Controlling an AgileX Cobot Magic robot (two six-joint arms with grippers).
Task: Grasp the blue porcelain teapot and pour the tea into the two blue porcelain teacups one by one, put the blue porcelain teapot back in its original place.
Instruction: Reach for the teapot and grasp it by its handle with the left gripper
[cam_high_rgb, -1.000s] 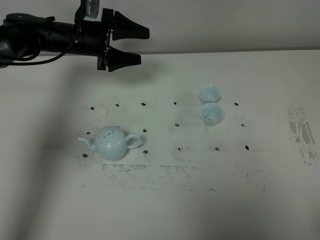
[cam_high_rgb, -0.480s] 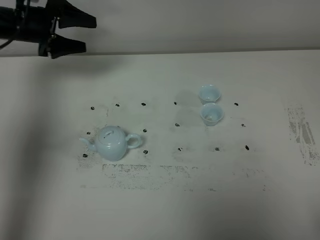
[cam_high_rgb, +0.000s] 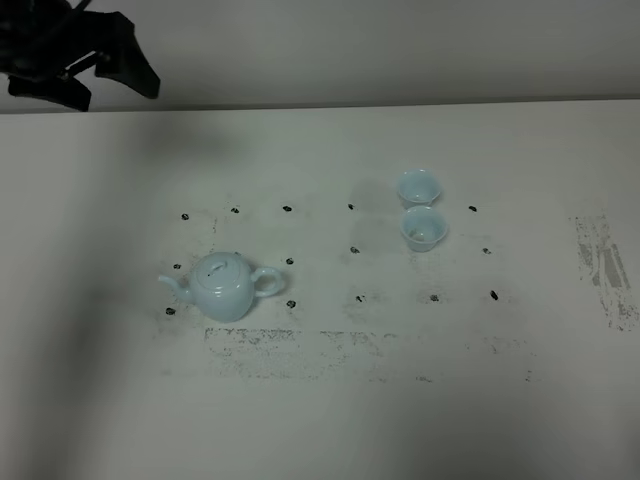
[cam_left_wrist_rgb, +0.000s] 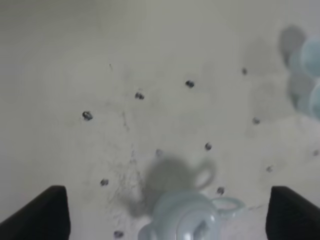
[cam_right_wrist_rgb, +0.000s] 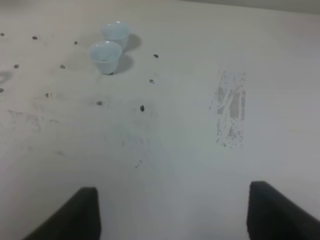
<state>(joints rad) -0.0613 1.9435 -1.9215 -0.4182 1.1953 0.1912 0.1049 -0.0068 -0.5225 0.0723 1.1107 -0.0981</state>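
The blue porcelain teapot (cam_high_rgb: 222, 285) stands upright on the white table, left of centre, spout to the left and handle to the right. It also shows at the edge of the left wrist view (cam_left_wrist_rgb: 187, 220). The two blue porcelain teacups (cam_high_rgb: 418, 186) (cam_high_rgb: 423, 228) stand one behind the other right of centre, and appear in the right wrist view (cam_right_wrist_rgb: 115, 31) (cam_right_wrist_rgb: 105, 54). My left gripper (cam_high_rgb: 115, 92) hangs open high over the far left corner, well away from the teapot. My right gripper (cam_right_wrist_rgb: 172, 192) is open and holds nothing. The tea is hidden.
Small dark marks (cam_high_rgb: 288, 208) dot the table around the teapot and cups. A scuffed grey patch (cam_high_rgb: 602, 262) lies near the right edge, and a band of speckled wear (cam_high_rgb: 300, 345) runs in front of the teapot.
My left arm has drawn back to the left, from above the table's far middle to the far left corner, jaws still open. The teapot and cups have not moved.
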